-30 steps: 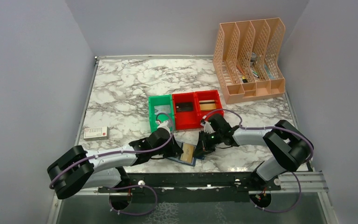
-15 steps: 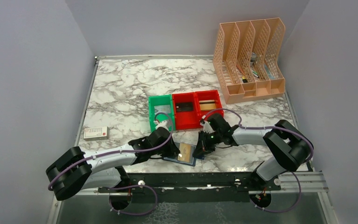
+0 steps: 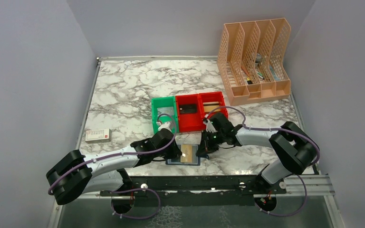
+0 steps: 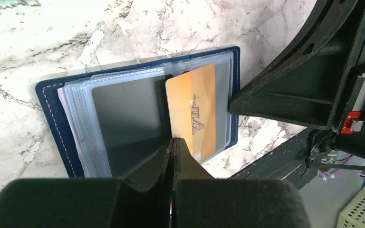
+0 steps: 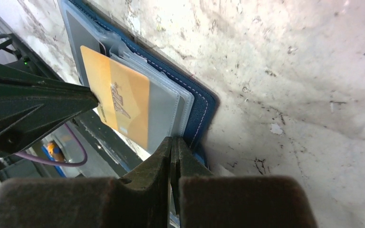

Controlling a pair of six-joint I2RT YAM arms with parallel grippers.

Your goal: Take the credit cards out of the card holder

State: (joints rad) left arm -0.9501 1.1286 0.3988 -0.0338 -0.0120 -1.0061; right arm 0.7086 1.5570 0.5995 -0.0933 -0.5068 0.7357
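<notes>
The navy-blue card holder (image 3: pixel 175 161) lies open on the marble near the table's front edge, its clear sleeves fanned out. A gold VIP card (image 3: pixel 187 153) sticks partly out of a sleeve. My left gripper (image 3: pixel 178 151) comes from the left and is shut on the card's edge; in the left wrist view the gripper (image 4: pixel 173 140) pinches the gold card (image 4: pixel 192 114) over the card holder (image 4: pixel 52 118). My right gripper (image 3: pixel 201 151) is shut on the holder's right edge; in the right wrist view the gripper (image 5: pixel 173 140) clamps the sleeves and blue cover (image 5: pixel 197 102) beside the card (image 5: pixel 123 107).
A green bin (image 3: pixel 154 110) and two red bins (image 3: pixel 188 127) stand just behind the grippers. A peach file organiser (image 3: pixel 254 61) stands at the back right. A small white and red box (image 3: pixel 98 135) lies at the left. A black rail (image 3: pixel 209 183) runs along the front edge.
The card holder has turned from tilted to square with the table edge and shifted slightly left. Both grippers moved with it, still shut.
</notes>
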